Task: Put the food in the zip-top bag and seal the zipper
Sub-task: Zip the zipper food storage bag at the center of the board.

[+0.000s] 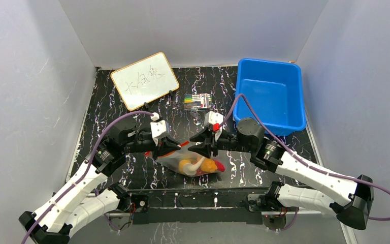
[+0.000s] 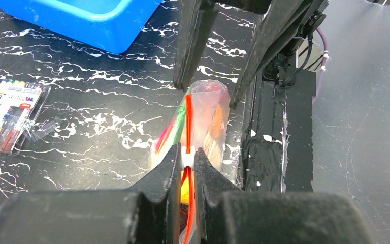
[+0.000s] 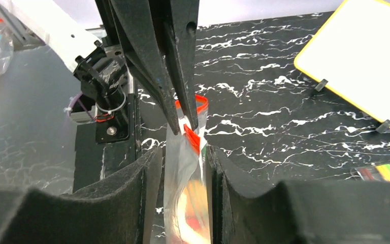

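**Zip-top bag** (image 1: pixel 195 163): clear pouch held above worktop (image 1: pixel 183 81) between both arms, food (image 1: pixel 203 165) inside.
**Zipper** (image 2: pixel 188 117): orange-red strip, turned edge-up.
**Left end effector** (image 2: pixel 185 155): clamped on zipper.
**Right end effector** (image 3: pixel 184 152): jaws parted, straddling zipper beside left gripper, no visible pinch.
**Handling:** probably light, floppy, slippery film, likely to sag. Best taken by the stiffer zipper strip.

Light reaches me bright and even from overhead, with soft shadows under the arms. On the right wrist view the whiteboard (image 3: pixel 365 56) blows out to plain cream. The left gripper (image 2: pixel 187 152) and right gripper (image 3: pixel 184 152) blur close up, and the zip-top bag (image 3: pixel 183 193) glints.
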`<state>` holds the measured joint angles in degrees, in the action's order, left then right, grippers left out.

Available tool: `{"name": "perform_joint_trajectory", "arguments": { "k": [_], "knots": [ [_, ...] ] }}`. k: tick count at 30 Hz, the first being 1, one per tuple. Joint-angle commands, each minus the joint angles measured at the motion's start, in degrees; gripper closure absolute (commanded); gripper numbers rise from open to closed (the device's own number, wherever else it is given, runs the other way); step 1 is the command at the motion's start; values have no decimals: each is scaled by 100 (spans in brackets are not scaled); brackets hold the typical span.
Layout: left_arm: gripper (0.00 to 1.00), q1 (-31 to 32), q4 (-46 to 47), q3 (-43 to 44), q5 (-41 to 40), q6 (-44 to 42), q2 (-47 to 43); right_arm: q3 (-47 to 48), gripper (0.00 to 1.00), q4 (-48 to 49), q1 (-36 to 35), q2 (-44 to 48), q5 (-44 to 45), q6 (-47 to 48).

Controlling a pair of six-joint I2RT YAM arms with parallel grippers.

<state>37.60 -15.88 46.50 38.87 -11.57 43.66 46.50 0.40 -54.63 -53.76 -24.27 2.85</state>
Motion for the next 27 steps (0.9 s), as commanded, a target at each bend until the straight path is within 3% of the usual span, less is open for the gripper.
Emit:
{"name": "perform_joint_trajectory", "arguments": {
  "k": [1, 10, 15, 18, 22, 27],
  "knots": [
    [100, -16, 80, 155, 213, -73, -70, 275, 64, 177, 3, -64, -241, -101],
    [100, -15, 164, 129, 375, -79, -54, 292, 64, 618, 3, -475, -218, -351],
    [100, -17, 200, 104, 382, -91, -52, 298, 74, 825, 5, -588, -210, -397],
    [100, -16, 261, 67, 398, -65, -51, 286, 100, 901, -4, -633, -235, -428],
    [100, -16, 249, 53, 309, -48, -71, 167, 100, 1134, -3, -561, -294, -530],
    [100, -17, -31, 55, 39, -90, -189, -141, 100, 1392, -1, -138, 270, -552]
  ]
}}
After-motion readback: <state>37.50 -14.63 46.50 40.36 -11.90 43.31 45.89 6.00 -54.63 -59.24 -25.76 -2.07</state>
